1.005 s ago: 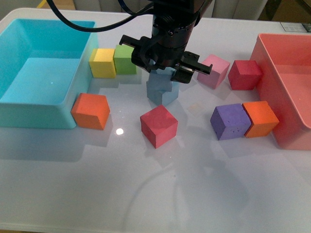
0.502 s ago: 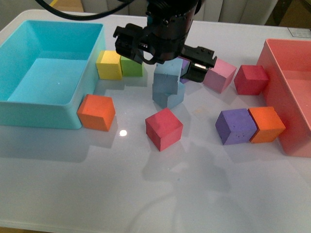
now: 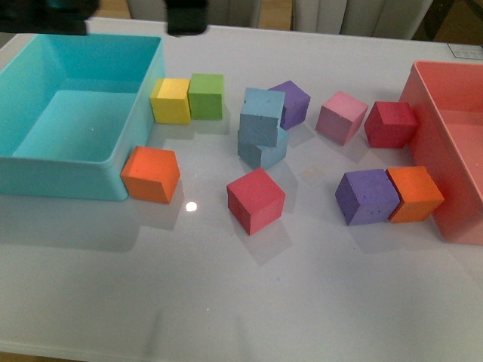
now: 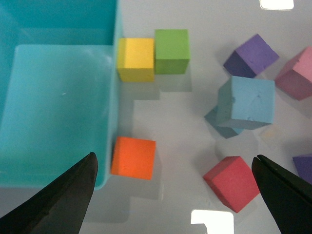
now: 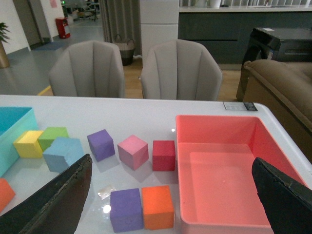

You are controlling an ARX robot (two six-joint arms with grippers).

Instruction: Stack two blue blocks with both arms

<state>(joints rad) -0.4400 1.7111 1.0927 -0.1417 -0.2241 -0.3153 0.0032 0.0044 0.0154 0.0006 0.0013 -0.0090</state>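
The two matte light blue foam cubes [image 3: 262, 128] stood stacked near the middle of the glossy white table [image 3: 302, 286], the upper one resting on the lower but turned slightly askew, so that its corners overhung. No gripper touched the stack. In the left wrist view the top cube [image 4: 247, 102] hid most of the one beneath.

Just behind the stack sat a purple foam cube [image 3: 291, 102], close to it or touching; I could not tell which. In front lay a red foam cube [image 3: 256, 200], apart from the stack. Toward the left, a yellow foam cube [image 3: 171, 100] and a green foam cube [image 3: 206, 96] sat side by side, touching, the yellow one just beside the wall of the large turquoise plastic bin [image 3: 45, 177]. An orange foam cube [image 3: 151, 174] rested against that bin's near corner.

To the right were a pink foam cube [image 3: 341, 117] and a dark red foam cube [image 3: 390, 124], near each other, and nearer the front a second purple cube [image 3: 366, 196] touching a second orange cube [image 3: 413, 194], which lay just beside the pink-red plastic tray [image 3: 441, 151].

The left gripper [image 4: 180, 195] hung above the table with its black fingers [image 4: 58, 200] spread wide, holding nothing. The right gripper [image 5: 170, 195] likewise had its fingers [image 5: 53, 200] wide apart and empty, looking across the table toward grey chairs [image 5: 180, 68].
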